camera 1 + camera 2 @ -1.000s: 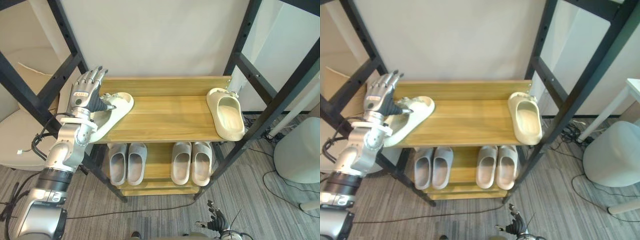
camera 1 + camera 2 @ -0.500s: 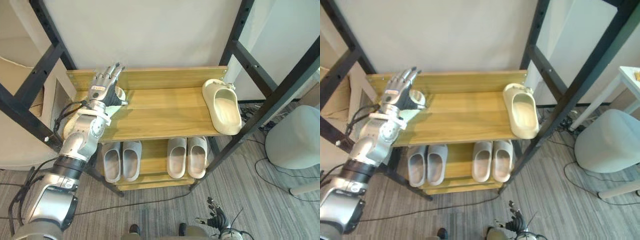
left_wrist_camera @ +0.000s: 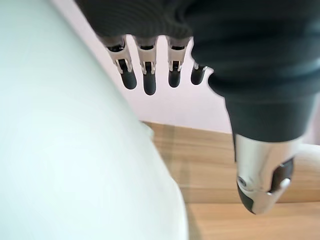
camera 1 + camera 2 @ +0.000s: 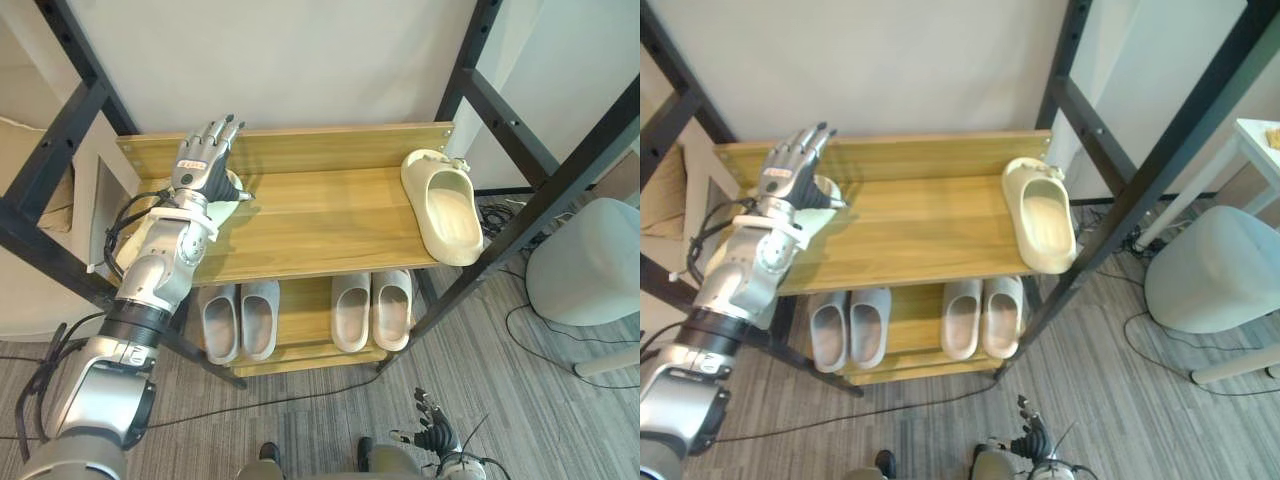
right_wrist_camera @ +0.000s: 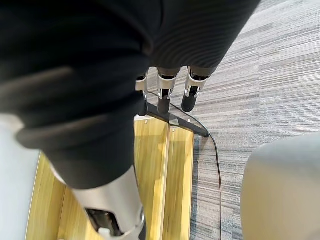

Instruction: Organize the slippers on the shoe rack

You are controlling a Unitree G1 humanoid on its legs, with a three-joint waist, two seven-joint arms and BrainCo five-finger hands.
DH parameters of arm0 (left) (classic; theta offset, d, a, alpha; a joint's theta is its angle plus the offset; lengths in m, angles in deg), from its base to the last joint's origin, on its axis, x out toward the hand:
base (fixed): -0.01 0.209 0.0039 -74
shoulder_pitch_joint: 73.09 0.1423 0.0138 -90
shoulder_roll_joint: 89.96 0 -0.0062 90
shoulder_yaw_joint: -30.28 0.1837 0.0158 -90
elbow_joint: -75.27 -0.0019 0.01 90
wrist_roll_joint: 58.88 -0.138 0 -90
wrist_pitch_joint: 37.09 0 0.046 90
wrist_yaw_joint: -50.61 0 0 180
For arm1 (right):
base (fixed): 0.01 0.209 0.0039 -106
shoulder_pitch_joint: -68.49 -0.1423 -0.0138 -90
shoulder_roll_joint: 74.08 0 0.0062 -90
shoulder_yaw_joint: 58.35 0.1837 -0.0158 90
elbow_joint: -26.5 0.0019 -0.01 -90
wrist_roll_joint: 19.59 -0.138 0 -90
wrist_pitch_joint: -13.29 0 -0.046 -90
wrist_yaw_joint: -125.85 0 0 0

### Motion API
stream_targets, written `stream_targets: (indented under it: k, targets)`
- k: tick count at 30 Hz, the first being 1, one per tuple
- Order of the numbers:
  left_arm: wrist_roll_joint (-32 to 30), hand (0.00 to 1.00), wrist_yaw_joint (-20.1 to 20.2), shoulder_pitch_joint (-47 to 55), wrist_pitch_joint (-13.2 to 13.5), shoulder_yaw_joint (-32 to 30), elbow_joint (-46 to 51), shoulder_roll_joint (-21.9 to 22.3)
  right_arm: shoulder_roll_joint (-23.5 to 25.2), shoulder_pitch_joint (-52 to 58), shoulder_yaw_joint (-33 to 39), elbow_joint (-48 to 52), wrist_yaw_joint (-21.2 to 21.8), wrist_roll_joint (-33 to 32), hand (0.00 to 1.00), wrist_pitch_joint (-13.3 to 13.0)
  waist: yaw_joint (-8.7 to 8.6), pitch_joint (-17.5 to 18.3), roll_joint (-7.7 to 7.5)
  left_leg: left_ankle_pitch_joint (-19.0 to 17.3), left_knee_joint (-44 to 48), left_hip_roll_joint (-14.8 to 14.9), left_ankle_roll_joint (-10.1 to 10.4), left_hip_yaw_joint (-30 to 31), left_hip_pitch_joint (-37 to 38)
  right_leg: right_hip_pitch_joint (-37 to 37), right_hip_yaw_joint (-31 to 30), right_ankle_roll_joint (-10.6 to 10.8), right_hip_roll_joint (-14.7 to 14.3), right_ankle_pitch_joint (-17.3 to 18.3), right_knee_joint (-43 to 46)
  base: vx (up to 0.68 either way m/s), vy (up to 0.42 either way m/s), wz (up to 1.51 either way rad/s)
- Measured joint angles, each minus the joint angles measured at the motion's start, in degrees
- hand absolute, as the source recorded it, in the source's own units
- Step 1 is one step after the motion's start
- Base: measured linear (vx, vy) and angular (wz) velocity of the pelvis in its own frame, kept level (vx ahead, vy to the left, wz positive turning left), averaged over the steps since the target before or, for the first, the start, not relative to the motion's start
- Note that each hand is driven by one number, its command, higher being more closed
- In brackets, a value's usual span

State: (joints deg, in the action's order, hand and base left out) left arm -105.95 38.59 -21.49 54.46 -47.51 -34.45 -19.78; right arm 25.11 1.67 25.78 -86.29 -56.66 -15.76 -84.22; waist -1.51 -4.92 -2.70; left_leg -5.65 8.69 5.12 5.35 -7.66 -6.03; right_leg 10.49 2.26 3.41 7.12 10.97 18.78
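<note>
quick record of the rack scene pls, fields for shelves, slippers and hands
top shelf: wooden, bare in the middle
left cream slipper: top shelf's left end, under left hand
right cream slipper: top shelf's right end, untouched
lower shelf: two grey pairs side by side
left hand: open, fingers straight
right hand: open, low, off the rack

Right hand point(image 5: 100, 85), empty, in front of shoe rack point(image 5: 152, 210), above carpet point(image 5: 260, 75).
Dark ribbed cover; silver fingers point(image 5: 163, 97) with dark tips, held straight, touching nothing; thumb point(image 5: 112, 210) extended apart from them. Past the fingertips: pale wooden slats point(image 5: 175, 170) of the rack, black frame bar point(image 5: 175, 122) across their end, grey striped carpet beyond.
</note>
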Motion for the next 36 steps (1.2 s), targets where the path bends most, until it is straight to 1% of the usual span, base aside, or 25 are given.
stream_targets:
  k: [2, 8, 13, 15, 18, 22, 23, 36]
  targets:
    - [-0.01, 0.0, 0.0, 0.01, -0.43, -0.1, 0.48, -1.04, 0.0, 0.14, -0.22, 0.0, 0.04, 0.03, 0.0, 0.0, 0.02, -0.12, 0.18, 0.0, 0.12, -0.1, 0.0, 0.4, 0.0, -0.19, 0.37, 0.06, 0.11, 0.24, 0.22, -0.02, -0.008, 0.1]
    - [-0.02, 0.0, -0.05, 0.31, -1.24, -4.25, 4.64, -3.65, -0.06, 0.16, -1.22, 0.0, 0.22, 0.09, 0.0, 0.05, 0.34, -0.21, 0.31, 0.02, 0.18, -0.6, 0.02, 0.85, 0.11, -0.22, 0.76, 0.18, 0.35, 1.03, 1.25, 0.0, -0.007, 0.05]
    - [0.08, 0.0, -0.05, 1.96, -1.3, -5.39, 6.48, -3.87, -0.04, 0.14, -1.3, -0.04, 0.31, 0.27, 0.0, 0.24, 0.32, -0.21, 0.32, 0.02, 0.34, -1.03, 0.01, 1.97, 0.15, -0.59, 1.84, 0.22, 1.1, 1.86, 2.22, 0.01, -0.007, 0.13]
    - [0.2, 0.0, -0.11, 3.77, -1.43, -6.89, 7.91, -3.87, -0.07, 0.02, -1.33, -0.12, 0.32, 0.54, 0.0, 0.24, 0.65, -0.2, 0.31, 0.02, 0.37, -1.06, 0.01, 2.09, 0.2, -0.59, 2.03, 0.17, 1.16, 2.1, 2.57, 0.0, -0.011, 0.05]
    - [0.92, 0.0, -0.11, 4.39, -1.74, -6.9, 7.95, -3.86, -0.18, 0.0, -1.47, -0.58, 0.34, 0.62, 0.0, 0.28, 0.68, -0.2, 0.31, 0.03, 0.5, -1.65, 0.0, 2.72, 0.33, -0.65, 2.53, 0.17, 1.8, 2.8, 3.64, -0.01, 0.001, 0.1]
    - [0.77, 0.0, -0.11, 4.47, -1.87, -6.91, 8.95, -3.86, -0.42, -0.02, -1.63, -0.61, 0.34, 0.64, 0.0, 0.28, 0.64, -0.17, 0.3, 0.06, 0.54, -1.76, 0.03, 3.32, 0.4, -0.96, 3.21, 0.07, 1.9, 3.11, 4.04, -0.01, -0.02, 0.09]
    - [-0.21, 0.0, -0.11, 5.15, -1.8, -7.29, 9.78, -3.87, -0.61, -0.09, -1.61, -0.62, 0.34, 0.67, 0.0, 0.28, 0.64, -0.16, 0.31, 0.06, 0.53, -1.75, 0.04, 3.34, 0.5, -1.08, 3.25, 0.04, 1.9, 3.13, 4.03, 0.0, 0.0, 0.0]
    - [-3.59, 0.0, -0.06, 9.0, -1.85, -8.91, 10.09, -3.87, -0.61, -0.23, -1.62, -1.12, 0.34, 0.67, 0.0, 0.28, 0.81, 0.0, 0.36, 0.1, 0.36, -1.76, 0.09, 3.44, 1.1, -1.71, 3.43, 0.04, 1.91, 3.23, 4.0, 0.0, 0.0, 0.0]
